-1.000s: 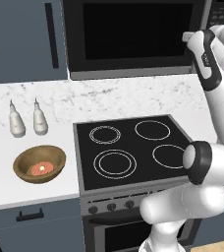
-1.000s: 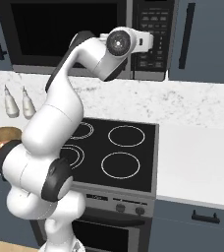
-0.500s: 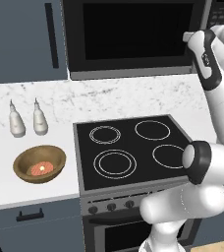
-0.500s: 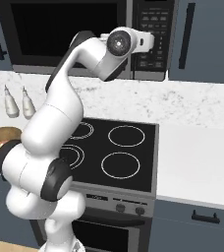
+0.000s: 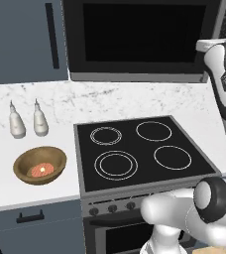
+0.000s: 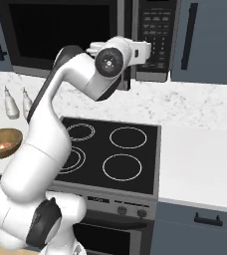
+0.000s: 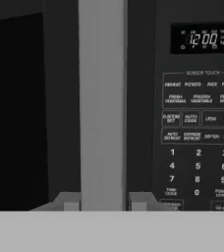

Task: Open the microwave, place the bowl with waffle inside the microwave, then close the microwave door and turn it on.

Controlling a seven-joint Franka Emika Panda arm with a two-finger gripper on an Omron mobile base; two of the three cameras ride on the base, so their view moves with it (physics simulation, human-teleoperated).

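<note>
The microwave (image 5: pixel 140 39) hangs above the stovetop with its dark glass door (image 6: pixel 60 35) slightly open. In the hand view the door's vertical grey handle (image 7: pixel 101 98) runs up between my fingertips, and the keypad (image 7: pixel 197 138) lies to its right. My gripper (image 7: pixel 104 199) is raised to the door's right edge (image 6: pixel 144 52), and its fingers (image 7: pixel 70 201) press on both sides of the handle. The wooden bowl (image 5: pixel 39 164) with the pink waffle (image 5: pixel 41 170) rests on the counter left of the stove, also seen as the bowl (image 6: pixel 1 143), far below and left of the gripper.
The black four-ring stovetop (image 5: pixel 140 149) lies under the arm. Two white bottles (image 5: pixel 16 121) (image 5: pixel 39 120) stand behind the bowl. Dark cabinet doors with black handles (image 5: pixel 49 34) (image 6: pixel 187 36) flank the microwave. White counter (image 6: pixel 200 159) stretches right of the stove.
</note>
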